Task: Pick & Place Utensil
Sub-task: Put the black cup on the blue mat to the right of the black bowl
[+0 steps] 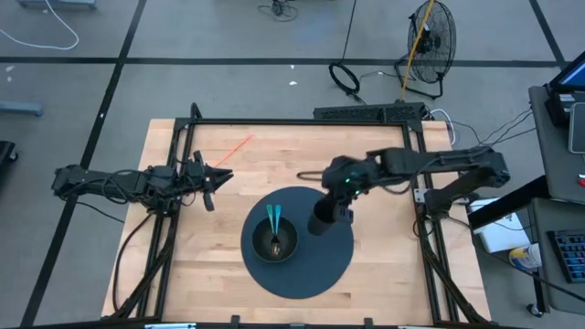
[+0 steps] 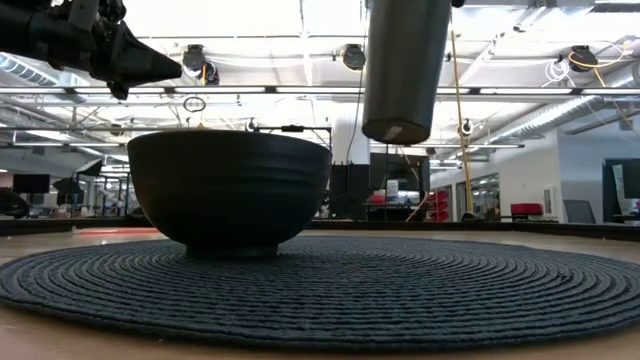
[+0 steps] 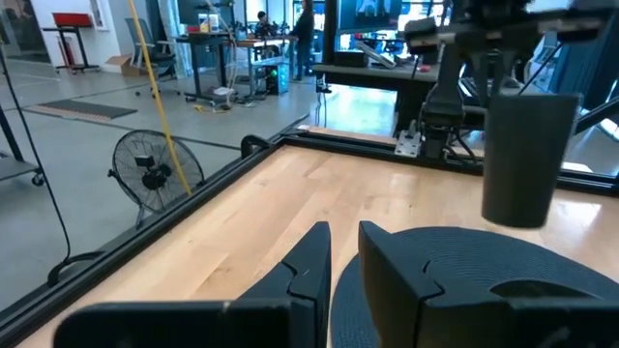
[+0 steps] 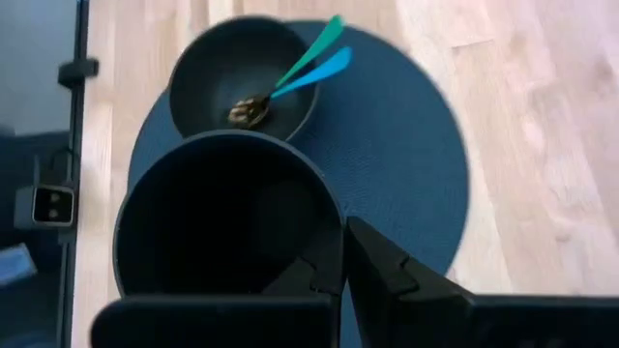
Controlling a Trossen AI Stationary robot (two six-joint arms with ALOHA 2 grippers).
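Observation:
A round dark woven placemat (image 1: 315,270) lies mid-table. On it stands a dark bowl (image 1: 274,245), and two teal-handled utensils (image 4: 314,60) rest in it, their handles leaning on its far rim. My right gripper (image 4: 343,259) is shut on a dark cylindrical cup (image 1: 322,219), which hangs above the mat just right of the bowl (image 2: 230,190). The cup (image 2: 405,70) looks empty inside. At the table's left edge my left gripper (image 1: 219,178) hovers level, its fingers nearly together with nothing between them. My right gripper pinches the cup's wall at its rim (image 4: 334,237), one finger inside the cup and one outside. The fingers come slanting down from the table's right side. The cup is lifted clear of the mat, mouth up and close to upright.
A thin orange-red stick (image 1: 236,146) lies on the bare wood at the far left. Black frame rails (image 1: 302,121) border the table. A floor fan (image 1: 430,41) stands beyond the far edge. Bare wood shows to the left and right of the mat.

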